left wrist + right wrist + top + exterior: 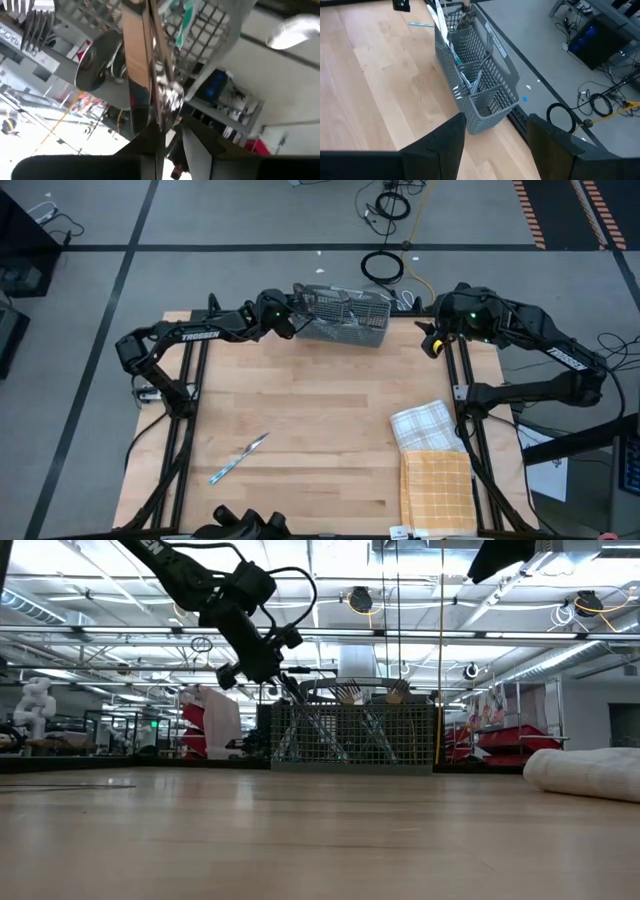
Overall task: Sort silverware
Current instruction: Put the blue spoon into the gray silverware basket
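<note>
The grey mesh caddy point(345, 325) stands at the table's far edge and holds several pieces of silverware upright. My left gripper point(293, 320) hovers at its left end, above the rim, part open near a flat shiny knife point(300, 708) that slants down into the caddy point(350, 735). One more blue-handled knife point(240, 458) lies flat on the wood near the table's near left. My right gripper point(432, 343) waits open at the far right corner, looking toward the caddy point(480, 85) and touching nothing. My left gripper point(170, 137) holds nothing between its two fingers. The fingers come slanting down from the upper left point(265, 660). The knife stands leaning, with its lower end inside the caddy's left compartment.
A white checked towel point(422, 425) and an orange checked towel point(437, 490) lie at the near right. A spoon point(97, 65) and a fork point(35, 25) stand in the caddy beside the knife. Bare wood spans the table's middle point(330, 410).
</note>
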Tool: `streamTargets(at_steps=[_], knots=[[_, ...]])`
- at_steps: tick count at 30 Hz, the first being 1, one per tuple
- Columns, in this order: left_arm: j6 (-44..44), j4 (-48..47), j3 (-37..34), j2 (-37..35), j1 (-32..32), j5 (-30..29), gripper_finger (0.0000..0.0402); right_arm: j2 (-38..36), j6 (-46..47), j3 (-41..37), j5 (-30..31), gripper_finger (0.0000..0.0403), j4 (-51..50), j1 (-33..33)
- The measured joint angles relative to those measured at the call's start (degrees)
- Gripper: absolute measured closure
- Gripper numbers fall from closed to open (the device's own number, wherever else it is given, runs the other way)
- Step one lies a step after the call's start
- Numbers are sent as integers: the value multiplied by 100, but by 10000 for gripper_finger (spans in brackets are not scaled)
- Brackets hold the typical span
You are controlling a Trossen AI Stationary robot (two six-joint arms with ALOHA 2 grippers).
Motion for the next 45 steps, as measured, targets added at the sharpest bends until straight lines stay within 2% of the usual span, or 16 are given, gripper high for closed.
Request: streamTargets(at_steps=[3,5,6,8,10,12,14,18,22,23,27,38,45], knots=[[-385,-19,0,2,-2,-184,331,90,1,0,1,204,0,0],[-1030,-3,0,-8,-2,-728,331,135,50,0,0,204,0,0],[-1625,-54,-1,-52,28,-981,331,152,84,0,-17,204,0,0],[-3542,-82,-5,-174,118,-1250,331,184,158,0,-149,204,0,-2],[-6180,-548,31,-398,191,-1263,332,198,263,0,-166,204,0,-2],[-8395,-1706,191,-635,262,-860,332,211,333,0,-284,204,-2,-2],[-9952,-2935,412,-788,379,-111,332,211,367,0,-382,204,-2,-2],[-11498,-4497,548,-813,743,754,332,211,442,0,-447,204,-2,-2],[-12809,-4305,430,-759,996,2167,331,209,517,0,-465,204,-2,-2],[-13039,-4206,420,-715,1057,2426,331,208,518,0,-512,204,-2,-2],[-13395,-4009,417,-508,1093,2688,331,208,517,0,-776,204,-4,-2],[-13109,-4312,411,636,1045,2808,330,208,418,0,-904,204,-109,0],[-12717,-4456,558,763,1072,2718,330,208,412,0,-899,204,-214,0]])
